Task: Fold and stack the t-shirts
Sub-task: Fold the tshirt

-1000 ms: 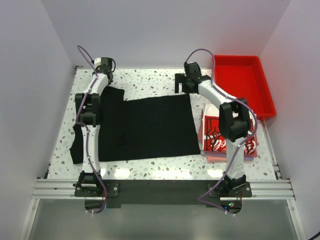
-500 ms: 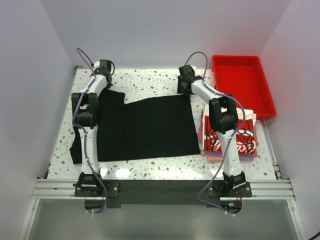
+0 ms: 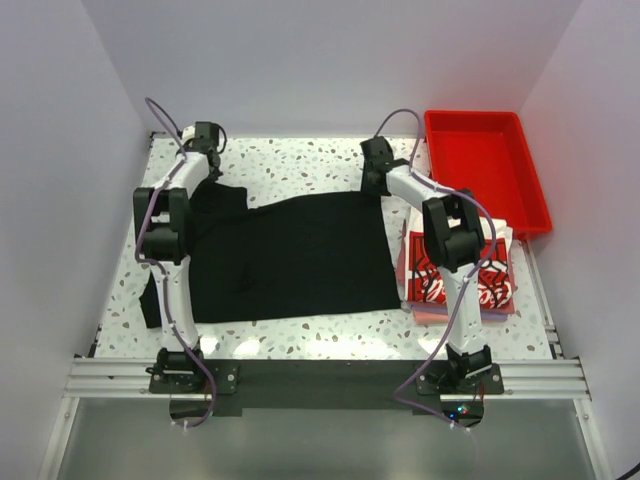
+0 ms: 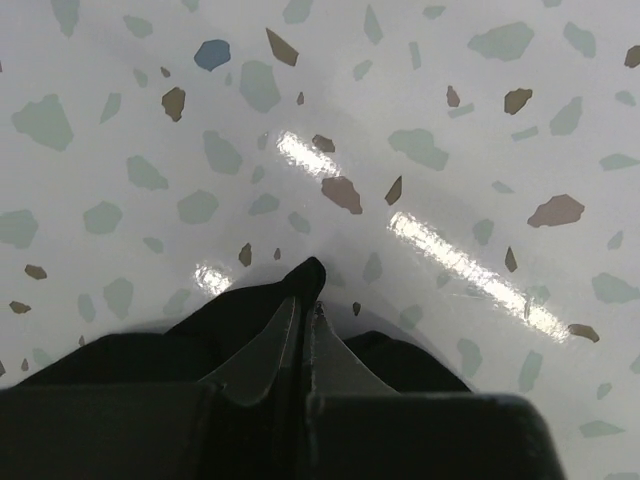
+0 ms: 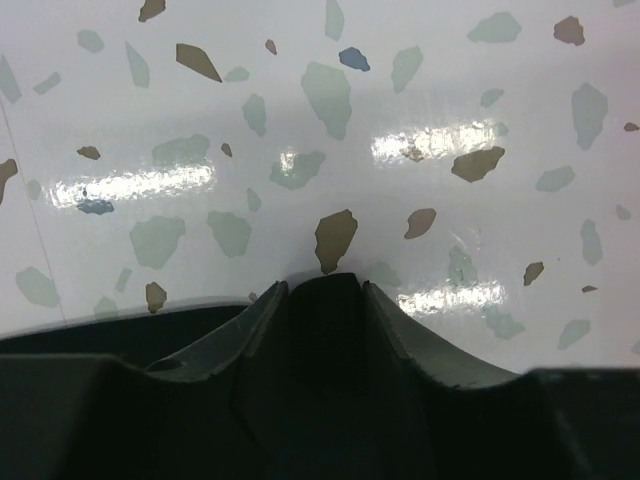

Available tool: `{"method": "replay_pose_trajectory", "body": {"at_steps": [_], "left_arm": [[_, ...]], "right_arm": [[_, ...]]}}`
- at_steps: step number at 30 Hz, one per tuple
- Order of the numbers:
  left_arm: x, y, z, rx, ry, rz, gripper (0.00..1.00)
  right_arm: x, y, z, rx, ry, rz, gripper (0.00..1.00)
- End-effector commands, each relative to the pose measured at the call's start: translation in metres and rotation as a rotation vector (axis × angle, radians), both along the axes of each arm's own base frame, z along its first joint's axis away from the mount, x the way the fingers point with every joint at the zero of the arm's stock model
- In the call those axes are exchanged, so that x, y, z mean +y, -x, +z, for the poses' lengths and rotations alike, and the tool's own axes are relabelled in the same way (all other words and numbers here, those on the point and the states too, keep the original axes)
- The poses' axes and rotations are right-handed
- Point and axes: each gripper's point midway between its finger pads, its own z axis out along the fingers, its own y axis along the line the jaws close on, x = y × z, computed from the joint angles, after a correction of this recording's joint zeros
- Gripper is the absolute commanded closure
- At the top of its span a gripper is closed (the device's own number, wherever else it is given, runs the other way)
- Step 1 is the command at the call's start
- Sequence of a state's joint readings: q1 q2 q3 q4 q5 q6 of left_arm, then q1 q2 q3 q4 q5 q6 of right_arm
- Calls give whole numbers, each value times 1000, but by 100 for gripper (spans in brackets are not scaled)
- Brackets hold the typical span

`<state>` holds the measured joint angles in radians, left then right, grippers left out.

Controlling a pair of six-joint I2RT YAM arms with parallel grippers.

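A plain black t-shirt [image 3: 300, 250] lies spread flat in the middle of the table. My left gripper [image 3: 205, 172] is at its far left corner. In the left wrist view the gripper [image 4: 305, 300] is shut on a peak of black cloth [image 4: 312, 270]. My right gripper [image 3: 372, 185] is at the shirt's far right corner. Its fingers [image 5: 325, 285] stand narrowly apart with a fold of black cloth [image 5: 325, 320] filling the gap. A folded white t-shirt with a red-and-black print [image 3: 462, 272] lies on top of pinkish ones [image 3: 450, 313] at the right.
A red plastic tray [image 3: 490, 170] stands at the back right, just beyond the folded stack. The speckled table top [image 3: 290, 165] runs behind the black shirt to the back wall. White walls close in on the left and right.
The right gripper came down onto the shirt's far right corner and its jaws closed in on the cloth. The left gripper stayed shut and shifted slightly toward the front.
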<state>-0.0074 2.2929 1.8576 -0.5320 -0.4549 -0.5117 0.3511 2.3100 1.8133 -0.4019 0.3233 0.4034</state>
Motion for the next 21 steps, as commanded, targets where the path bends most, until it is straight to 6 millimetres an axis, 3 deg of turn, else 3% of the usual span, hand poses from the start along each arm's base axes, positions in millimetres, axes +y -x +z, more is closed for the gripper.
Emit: {"method": "replay_pose_trajectory", "body": {"at_steps": [1, 8, 9, 15, 17, 21], "left_arm": [[8, 2, 31, -72, -9, 42, 100], [10, 17, 44, -76, -11, 77, 100], [11, 19, 54, -93, -12, 83, 100], [12, 62, 67, -112, 3, 126, 100], [12, 71, 72, -126, 6, 132, 100], [12, 108, 76, -128, 20, 163, 100]], "right_arm": [[-2, 8, 7, 5, -9, 8, 63], [5, -1, 19, -16, 24, 71, 89], [7, -1, 28, -37, 23, 88, 94], [19, 6, 51, -87, 6, 155, 100], [20, 12, 51, -91, 10, 166, 100], [22, 25, 64, -110, 5, 182, 99]]}}
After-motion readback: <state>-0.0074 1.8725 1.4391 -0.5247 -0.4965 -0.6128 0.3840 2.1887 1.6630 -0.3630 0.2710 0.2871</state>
